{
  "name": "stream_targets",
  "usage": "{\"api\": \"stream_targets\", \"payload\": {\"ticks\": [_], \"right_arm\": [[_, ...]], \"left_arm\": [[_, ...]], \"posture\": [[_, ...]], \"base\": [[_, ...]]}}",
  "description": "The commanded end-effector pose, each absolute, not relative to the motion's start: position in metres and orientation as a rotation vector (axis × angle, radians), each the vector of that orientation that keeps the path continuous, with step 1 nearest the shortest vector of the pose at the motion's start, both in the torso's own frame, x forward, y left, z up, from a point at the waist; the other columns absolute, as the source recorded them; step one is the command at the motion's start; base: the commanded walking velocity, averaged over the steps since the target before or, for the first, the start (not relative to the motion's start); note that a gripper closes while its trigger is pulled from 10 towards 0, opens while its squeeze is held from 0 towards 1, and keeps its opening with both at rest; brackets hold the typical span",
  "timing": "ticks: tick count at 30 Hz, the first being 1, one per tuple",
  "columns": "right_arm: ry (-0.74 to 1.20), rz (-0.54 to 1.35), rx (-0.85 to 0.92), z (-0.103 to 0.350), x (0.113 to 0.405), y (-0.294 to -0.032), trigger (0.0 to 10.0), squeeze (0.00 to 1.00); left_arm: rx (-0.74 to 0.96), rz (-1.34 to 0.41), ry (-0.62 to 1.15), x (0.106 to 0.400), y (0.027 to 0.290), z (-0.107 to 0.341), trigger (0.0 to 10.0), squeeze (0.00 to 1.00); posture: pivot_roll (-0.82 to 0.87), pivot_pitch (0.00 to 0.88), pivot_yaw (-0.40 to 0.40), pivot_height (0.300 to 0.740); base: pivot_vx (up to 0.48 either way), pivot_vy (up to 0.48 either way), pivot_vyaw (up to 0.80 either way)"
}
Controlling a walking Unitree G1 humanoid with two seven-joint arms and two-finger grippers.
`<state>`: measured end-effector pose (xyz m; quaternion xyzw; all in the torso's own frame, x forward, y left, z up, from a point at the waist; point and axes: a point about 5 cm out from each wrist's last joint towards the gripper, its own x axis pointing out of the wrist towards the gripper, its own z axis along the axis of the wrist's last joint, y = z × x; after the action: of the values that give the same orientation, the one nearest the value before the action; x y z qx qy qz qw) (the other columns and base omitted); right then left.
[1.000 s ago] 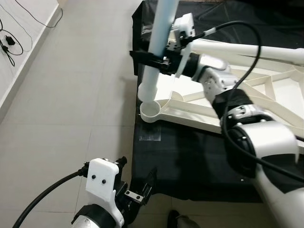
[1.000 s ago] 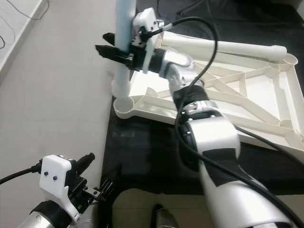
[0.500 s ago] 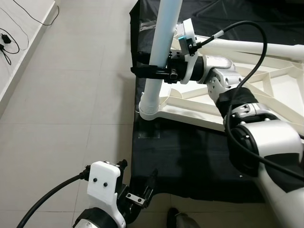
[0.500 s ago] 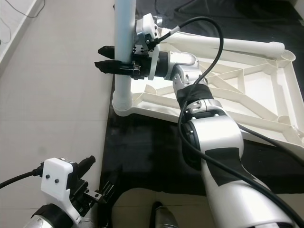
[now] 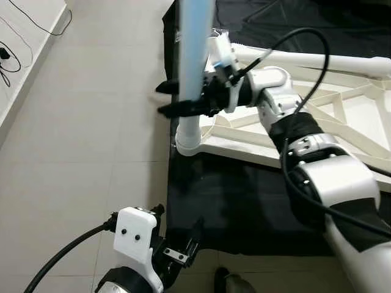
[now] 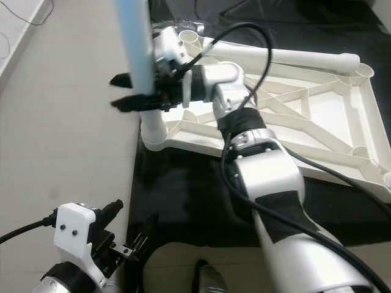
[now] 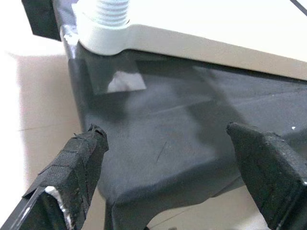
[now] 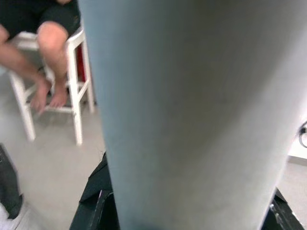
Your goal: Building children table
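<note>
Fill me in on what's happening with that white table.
The right gripper holds a pale table leg upright, its threaded end sitting in the corner socket of the upside-down white tabletop on a black cloth. The left gripper hangs open, low over the cloth's edge.

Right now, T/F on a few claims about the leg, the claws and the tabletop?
1. The right claw grips the upright table leg. True.
2. The leg's lower end stands in the corner socket of the upturned tabletop. True.
3. The left claw holds a second leg. False: it hangs open and empty, low over the black sheet.
4. The tabletop lies on bare tiles. False: it rests on the black sheet.
5. Another leg lies flat along the tabletop's far edge. True.
</note>
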<state>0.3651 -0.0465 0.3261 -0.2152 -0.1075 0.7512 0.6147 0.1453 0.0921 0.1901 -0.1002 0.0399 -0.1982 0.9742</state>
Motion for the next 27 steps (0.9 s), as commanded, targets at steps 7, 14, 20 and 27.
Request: {"api": "stream_targets", "payload": {"ticks": [7,14,20,27], "right_arm": [[0.027,1.908,-0.368,0.278,0.355,-0.026,10.0,0.00],[0.003,1.936,0.024,0.299,0.353,-0.036,10.0,0.00],[0.030,1.946,-0.008,0.283,0.351,-0.042,10.0,0.00],[0.060,1.974,-0.117,0.270,0.347,-0.045,10.0,0.00]], "left_arm": [[-0.198,-0.381,0.075,0.144,0.091,0.191,10.0,0.00],[-0.183,-0.351,0.068,0.145,0.095,0.191,10.0,0.00],[-0.170,-0.341,0.061,0.147,0.098,0.192,10.0,0.00],[-0.161,-0.339,0.061,0.147,0.099,0.192,10.0,0.00]], "posture": [[0.14,0.351,-0.082,0.740],[0.13,0.336,-0.084,0.740],[0.14,0.333,-0.081,0.740],[0.15,0.332,-0.076,0.740]], "base": [[0.000,0.000,0.00],[0.000,0.000,0.00],[0.000,0.000,0.00],[0.000,0.000,0.00]]}}
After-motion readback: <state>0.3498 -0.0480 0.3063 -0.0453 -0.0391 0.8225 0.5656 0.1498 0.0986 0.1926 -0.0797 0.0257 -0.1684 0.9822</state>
